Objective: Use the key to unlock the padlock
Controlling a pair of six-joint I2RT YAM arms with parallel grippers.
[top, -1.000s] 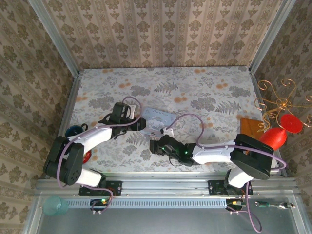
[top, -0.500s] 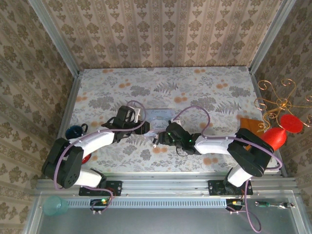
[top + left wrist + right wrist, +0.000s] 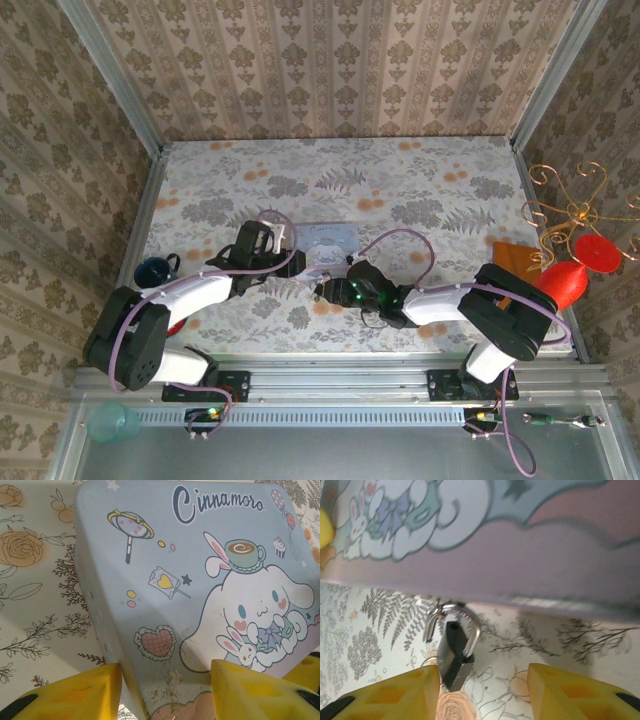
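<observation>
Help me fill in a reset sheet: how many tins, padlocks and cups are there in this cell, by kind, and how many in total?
tin: 1
padlock: 1
cups: 2, the dark blue cup and the teal cup
Total: 4
</observation>
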